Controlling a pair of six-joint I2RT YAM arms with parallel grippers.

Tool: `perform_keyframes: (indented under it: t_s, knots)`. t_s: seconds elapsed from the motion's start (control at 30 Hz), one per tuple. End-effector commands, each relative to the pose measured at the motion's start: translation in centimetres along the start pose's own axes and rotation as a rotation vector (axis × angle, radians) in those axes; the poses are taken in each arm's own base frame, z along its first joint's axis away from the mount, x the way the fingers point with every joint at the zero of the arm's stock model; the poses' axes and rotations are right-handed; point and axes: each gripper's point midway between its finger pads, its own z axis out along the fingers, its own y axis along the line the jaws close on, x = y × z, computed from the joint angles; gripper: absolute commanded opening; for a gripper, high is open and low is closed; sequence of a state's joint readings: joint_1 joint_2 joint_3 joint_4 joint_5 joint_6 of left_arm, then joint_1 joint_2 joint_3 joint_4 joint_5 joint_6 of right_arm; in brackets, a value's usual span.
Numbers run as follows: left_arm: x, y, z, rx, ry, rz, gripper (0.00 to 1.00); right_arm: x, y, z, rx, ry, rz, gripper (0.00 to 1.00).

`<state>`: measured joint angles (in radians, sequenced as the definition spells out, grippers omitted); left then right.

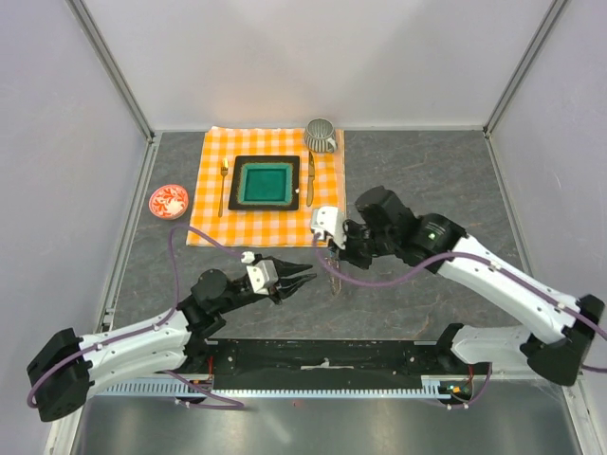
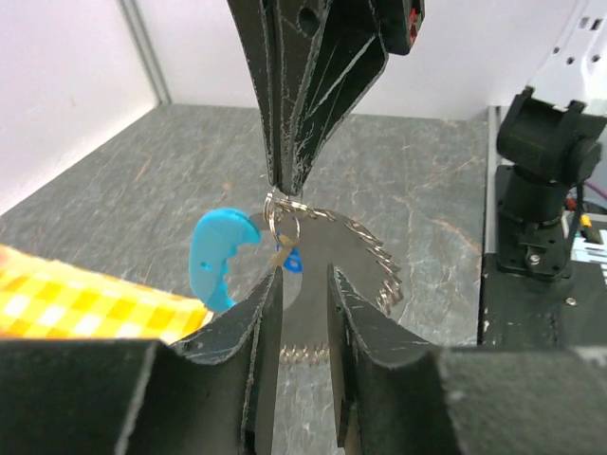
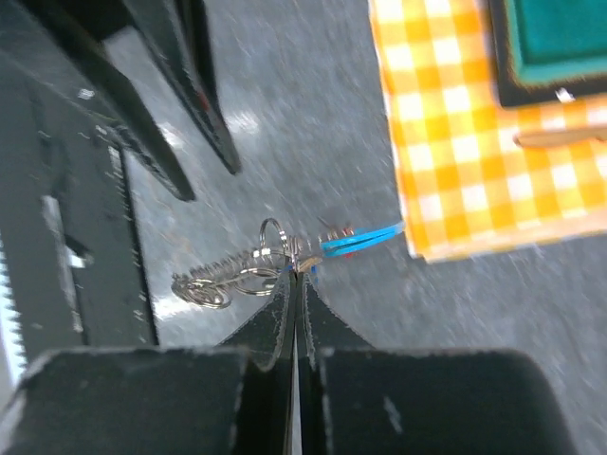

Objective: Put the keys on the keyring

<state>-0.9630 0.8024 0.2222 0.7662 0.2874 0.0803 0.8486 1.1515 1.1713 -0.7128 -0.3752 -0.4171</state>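
Overhead camera looks down from behind; both wrist cameras peer closely past their jaws at one keyring (image 2: 365, 235)

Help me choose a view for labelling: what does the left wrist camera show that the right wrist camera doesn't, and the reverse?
Only the left wrist view shows the blue tag broadside, with its curved shape plain, and a black arm base. Only the right wrist view shows a corner of the green plate and a gold utensil handle. Both show the keyring, the checked cloth, the right gripper shut on the keyring, and the left gripper open.
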Motion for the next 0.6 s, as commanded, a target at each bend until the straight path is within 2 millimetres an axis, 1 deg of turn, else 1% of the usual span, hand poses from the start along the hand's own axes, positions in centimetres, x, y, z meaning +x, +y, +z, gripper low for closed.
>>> perform_keyframes:
  t_s: [0.0, 0.07, 0.1, 0.13, 0.17, 0.2, 0.27, 0.3, 0.37, 0.4, 0.43, 0.47, 0.5, 0.53, 0.57]
  knots:
    - [2.0, 1.4, -1.4, -0.090, 0.075, 0.021, 0.32, 4.4, -3.8, -2.9, 0.242, 0.416, -0.101, 0.00]
    - [2.3, 1.4, -2.2, -0.107, 0.067, 0.001, 0.33, 4.6, -5.3, -4.6, 0.353, 0.471, -0.115, 0.00]
    - [2.2, 1.3, -2.4, -0.111, 0.059, -0.003, 0.33, 4.6, -5.2, -5.2, 0.358, 0.477, -0.111, 0.00]
    - [2.3, 1.3, -2.7, -0.116, 0.057, -0.009, 0.33, 4.0, -5.2, -5.8, 0.368, 0.459, -0.101, 0.00]
    - [2.9, 1.2, -3.1, -0.124, 0.070, -0.022, 0.34, 3.9, -5.3, -6.2, 0.380, 0.460, -0.097, 0.00]
    - [2.2, 1.3, -3.5, -0.135, 0.043, -0.019, 0.34, 4.2, -5.0, -6.7, 0.378, 0.492, -0.099, 0.00]
    - [2.6, 1.4, -4.1, -0.152, 0.042, -0.024, 0.37, 4.8, -5.0, -6.7, 0.387, 0.545, -0.095, 0.00]
    - [2.4, 1.4, -4.5, -0.162, 0.031, -0.028, 0.38, 5.2, -4.7, -6.4, 0.375, 0.578, -0.106, 0.00]
    - [2.8, 1.4, -5.0, -0.176, 0.033, -0.040, 0.39, 5.9, -4.2, -4.5, 0.322, 0.626, -0.118, 0.00]
    - [3.2, 1.4, -5.3, -0.180, 0.050, -0.050, 0.42, 5.7, -3.3, -3.1, 0.278, 0.621, -0.136, 0.00]
    - [2.7, 1.4, -5.6, -0.188, 0.026, -0.059, 0.43, 6.2, -2.9, -1.4, 0.242, 0.650, -0.145, 0.00]
    - [2.7, 1.5, -5.8, -0.199, 0.025, -0.065, 0.45, 6.4, -2.5, -0.3, 0.216, 0.656, -0.161, 0.00]
    - [3.2, 1.5, -6.1, -0.205, 0.048, -0.075, 0.45, 6.1, -2.0, 1.2, 0.198, 0.640, -0.185, 0.00]
    - [2.6, 1.5, -6.4, -0.212, 0.025, -0.074, 0.46, 6.9, -1.4, 3.0, 0.159, 0.670, -0.195, 0.00]
    - [2.8, 1.6, -6.7, -0.223, 0.030, -0.073, 0.46, 7.1, -1.1, 4.1, 0.135, 0.671, -0.206, 0.00]
